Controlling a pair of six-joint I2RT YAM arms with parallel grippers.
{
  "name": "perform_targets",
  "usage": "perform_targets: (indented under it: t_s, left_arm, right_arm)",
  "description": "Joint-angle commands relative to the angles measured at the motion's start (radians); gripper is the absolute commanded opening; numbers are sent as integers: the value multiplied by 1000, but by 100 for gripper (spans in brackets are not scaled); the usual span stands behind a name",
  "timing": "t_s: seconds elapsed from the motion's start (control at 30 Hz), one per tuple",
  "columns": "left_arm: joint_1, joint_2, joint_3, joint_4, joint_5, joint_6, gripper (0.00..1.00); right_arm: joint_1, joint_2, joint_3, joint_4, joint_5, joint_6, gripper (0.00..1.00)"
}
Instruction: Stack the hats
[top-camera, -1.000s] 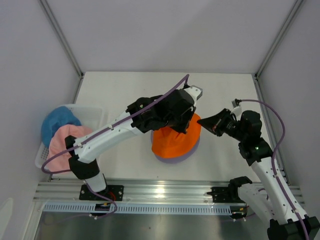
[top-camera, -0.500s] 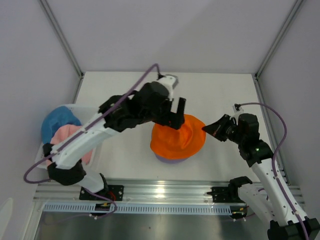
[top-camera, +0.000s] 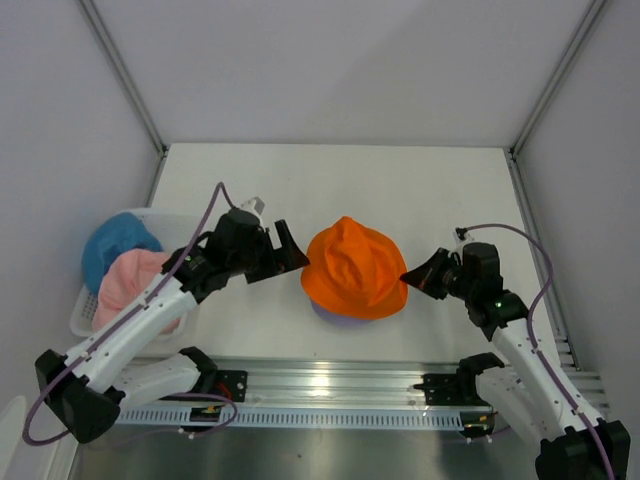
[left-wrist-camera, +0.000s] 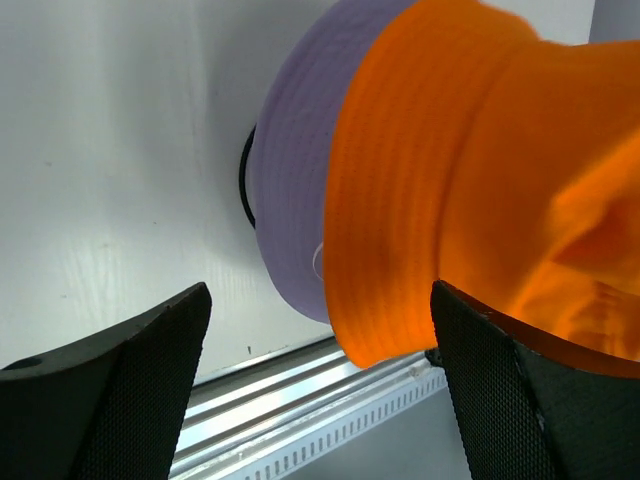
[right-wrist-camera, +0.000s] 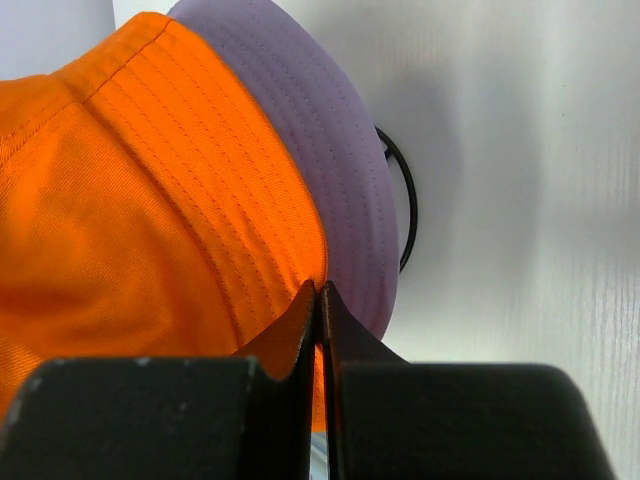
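Top view: the left arm reaches from its base at the near left edge diagonally toward the middle of the table. The left gripper points rightward, just beside the left edge of the orange hat. In the left wrist view its two fingers stand far apart with nothing between them, and we cannot tell whether either tip touches the fabric.

The right arm rises from the near right, bent at the elbow, with its forearm leaning leftward. The right gripper meets the right edge of the orange hat. In the right wrist view we see its fingers pressed together, pinching the orange brim.

The orange hat sits crown up near the table's centre, on top of the lavender hat. Only a crescent of lavender brim shows, at the near side. Both wrist views show a thin black ring on the table beneath that brim.

At the left, well apart from the stack, stands the white mesh basket. The pink hat lies in it. The blue hat rests at its far left corner, overhanging the rim.
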Motion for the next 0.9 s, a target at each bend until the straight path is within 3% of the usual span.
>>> perform_targets:
  t_s: [0.0, 0.33, 0.6, 0.73, 0.87]
  left_arm:
    - [7, 12, -104, 256, 113, -154, 91]
    - [7, 24, -319, 595, 161, -375, 75]
    - [8, -105, -409, 768, 184, -444, 77]
    - [8, -120, -515, 887, 184, -505, 75]
    - [1, -88, -518, 911, 187, -506, 75]
  right_arm:
    - [3, 5, -14, 61, 28, -33, 0]
    - [3, 5, -13, 101, 33, -4, 0]
    - [5, 10, -27, 124, 30, 20, 0]
    - [5, 15, -31, 130, 24, 25, 0]
    - [5, 15, -37, 141, 17, 27, 0]
